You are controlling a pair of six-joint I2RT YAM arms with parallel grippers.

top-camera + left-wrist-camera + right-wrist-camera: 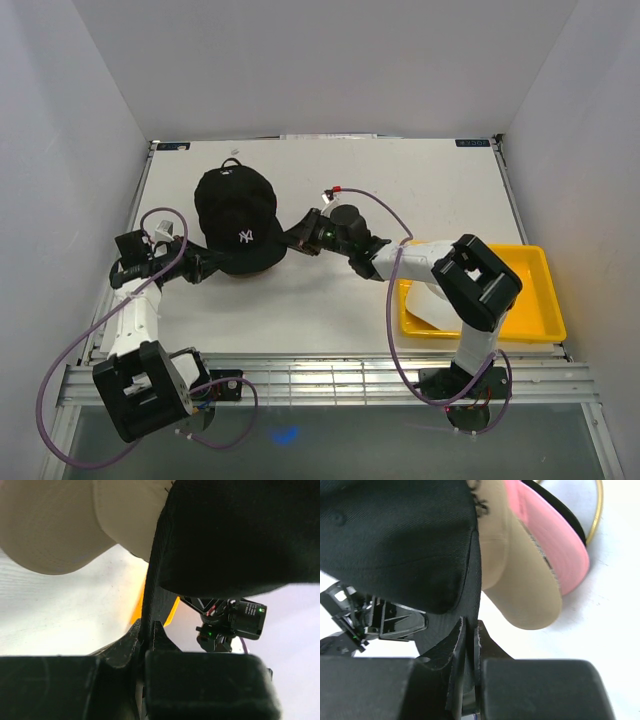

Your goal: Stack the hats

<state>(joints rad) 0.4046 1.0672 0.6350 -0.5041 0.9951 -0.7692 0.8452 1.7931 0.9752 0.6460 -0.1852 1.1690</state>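
The black cap (pixel 237 215) sits left of the middle of the table (pixel 400 190). Its long axis runs far to near, with the brim and white logo toward the arm bases and the back strap toward the far edge. The left gripper (pixel 205 266) pinches the brim's left edge and the right gripper (pixel 292 240) pinches its right edge. The right wrist view shows the tan cap (pixel 520 580) and pink cap (pixel 555 545) nested beneath it, and a gold wire stand (pixel 596 510) behind. The left wrist view adds a sliver of the yellow tray (pixel 139 611).
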